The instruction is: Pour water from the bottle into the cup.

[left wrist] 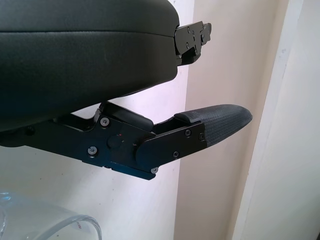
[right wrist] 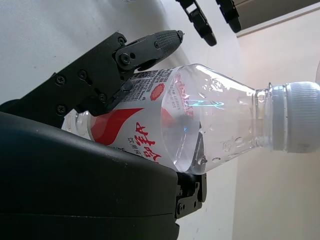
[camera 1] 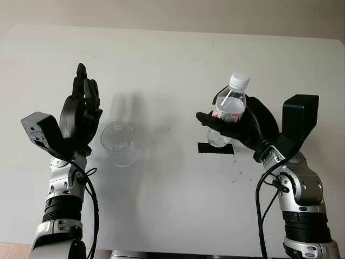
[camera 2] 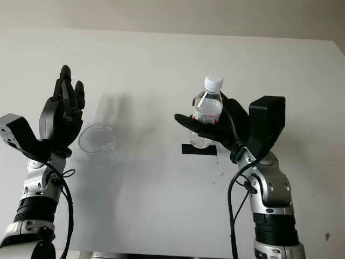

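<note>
We are finding the right hand (camera 1: 237, 127) nearest to us, its fingers wrapping around the labelled middle of the bottle (camera 1: 228, 109). The bottle is standing close to upright, its white cap (camera 1: 239, 81) in place, and appears lifted just above a strip of black tape (camera 1: 215, 148) on the table (camera 1: 172, 59). The cup (camera 1: 118, 143) is sitting on the table well to the left of the bottle, upright and clear. The left hand (camera 1: 82, 110) is hovering just beside the cup on its far side from the bottle, open and holding nothing. We are judging that pouring calls for carrying the bottle leftward over the cup and tipping its long axis; the cap looks unremoved.
</note>
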Motion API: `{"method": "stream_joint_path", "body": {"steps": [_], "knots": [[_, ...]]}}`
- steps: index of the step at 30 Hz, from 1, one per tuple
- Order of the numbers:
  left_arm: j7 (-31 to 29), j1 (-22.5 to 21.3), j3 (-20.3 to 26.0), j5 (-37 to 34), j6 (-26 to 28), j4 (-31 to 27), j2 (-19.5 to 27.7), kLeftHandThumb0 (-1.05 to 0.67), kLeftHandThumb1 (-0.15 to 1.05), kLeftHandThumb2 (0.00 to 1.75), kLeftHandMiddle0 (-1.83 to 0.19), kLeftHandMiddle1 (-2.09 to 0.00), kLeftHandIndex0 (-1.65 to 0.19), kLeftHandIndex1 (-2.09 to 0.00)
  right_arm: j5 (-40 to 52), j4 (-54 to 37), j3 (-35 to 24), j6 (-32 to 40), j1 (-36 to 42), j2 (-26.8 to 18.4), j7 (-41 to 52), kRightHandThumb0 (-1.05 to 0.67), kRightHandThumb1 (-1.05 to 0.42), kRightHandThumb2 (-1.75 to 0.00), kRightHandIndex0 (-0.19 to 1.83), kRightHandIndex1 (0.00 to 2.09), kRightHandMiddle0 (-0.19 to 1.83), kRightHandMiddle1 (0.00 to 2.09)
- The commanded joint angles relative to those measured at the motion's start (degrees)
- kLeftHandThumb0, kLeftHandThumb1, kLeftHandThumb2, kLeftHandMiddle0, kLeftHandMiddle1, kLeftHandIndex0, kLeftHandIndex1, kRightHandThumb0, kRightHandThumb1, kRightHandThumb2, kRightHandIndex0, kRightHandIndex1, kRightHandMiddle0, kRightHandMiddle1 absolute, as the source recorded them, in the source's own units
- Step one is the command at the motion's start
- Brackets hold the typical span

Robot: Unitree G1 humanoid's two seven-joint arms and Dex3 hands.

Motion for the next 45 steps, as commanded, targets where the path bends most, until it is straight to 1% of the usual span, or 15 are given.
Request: {"method": "stream_joint_path", "body": {"steps": [1,12,18,25,33,36,37,38,40,42,43,44,45], "knots": [[-0.2,0.5,0.3,0.1,-0.4,-0.6,0.6,-0.76,1.05,0.71,0.19,0.00,0.19,0.00,-0.2,0.0,-0.2,-0.1,-0.1,0.4,-0.2,-0.25,-1.05,-0.29,1.10,2.09,0.30,2.09],[-0.5,0.8,0.3,-0.1,0.1,-1.0,0.9,-0.75,1.05,0.71,0.19,0.00,0.19,0.00,-3.0,6.2,0.4,-2.2,-0.7,1.5,-1.2,-0.23,-1.05,-0.31,1.16,2.09,0.37,2.09],[-1.0,0.4,0.3,0.0,-0.1,-0.5,1.5,-0.75,1.05,0.70,0.19,0.00,0.19,0.00,-3.8,9.1,0.9,-5.0,-0.2,2.0,-0.3,-0.23,-1.05,-0.31,1.18,2.09,0.38,2.09],[-0.9,0.0,0.3,0.1,-0.1,-0.2,1.6,-0.75,1.05,0.70,0.19,0.00,0.19,0.00,-5.1,9.1,1.9,-5.4,1.5,2.1,0.7,-0.25,-1.05,-0.30,1.16,2.09,0.37,2.09],[-0.5,-0.2,0.3,0.1,0.3,-0.2,1.5,-0.75,1.05,0.70,0.19,0.00,0.19,0.00,-5.3,6.2,2.8,-3.5,3.6,2.0,0.9,-0.27,-1.05,-0.26,1.14,2.09,0.35,2.09],[-0.7,-0.4,0.2,0.2,0.2,0.0,1.6,-0.75,1.05,0.71,0.19,0.00,0.19,0.00,-5.6,5.8,3.1,-4.3,4.1,1.5,1.8,-0.28,-1.05,-0.25,1.13,2.09,0.34,2.09],[-0.6,-0.5,0.2,0.2,0.3,0.1,1.6,-0.75,1.05,0.71,0.19,0.00,0.19,0.00,-6.0,5.5,3.3,-4.6,4.3,1.2,1.9,-0.28,-1.05,-0.23,1.05,2.09,0.29,2.09],[-0.8,-0.5,0.3,0.1,0.2,0.3,1.6,-0.76,1.05,0.71,0.19,0.00,0.19,0.00,-6.6,5.2,3.4,-5.2,4.7,1.0,1.8,-0.31,-1.05,-0.19,0.84,2.09,0.18,2.09],[-0.9,-0.6,0.3,0.1,-0.1,0.5,1.7,-0.75,1.05,0.71,0.19,0.00,0.19,0.00,-7.5,4.9,3.5,-6.6,5.4,0.8,1.8,-0.41,-1.01,-0.09,0.22,2.09,0.00,2.09],[-1.0,-0.6,0.4,0.0,-0.2,0.7,1.7,-0.75,1.05,0.71,0.19,0.00,0.19,0.00,-7.7,5.1,3.3,-8.0,5.9,0.7,2.3,-0.48,-0.98,-0.06,-0.06,2.09,-0.13,2.09],[-1.1,-0.6,0.4,0.1,-0.3,0.8,1.8,-0.76,1.05,0.70,0.19,0.00,0.19,0.00,-7.9,5.5,3.3,-9.1,6.3,0.4,2.9,-0.53,-0.96,-0.05,-0.12,1.73,-0.16,1.79],[-1.2,-0.6,0.4,0.1,-0.5,0.9,1.8,-0.76,1.05,0.70,0.19,0.00,0.19,0.00,-8.7,6.0,3.6,-11.1,6.6,0.0,3.4,-0.60,-0.94,-0.05,-0.16,1.22,-0.18,1.33],[-1.2,-0.6,0.5,0.1,-0.6,0.9,1.8,-0.76,1.05,0.70,0.19,0.00,0.19,0.00,-9.5,6.7,3.8,-13.0,7.0,-0.4,3.8,-0.63,-0.93,-0.05,-0.15,0.92,-0.17,1.05]]}}
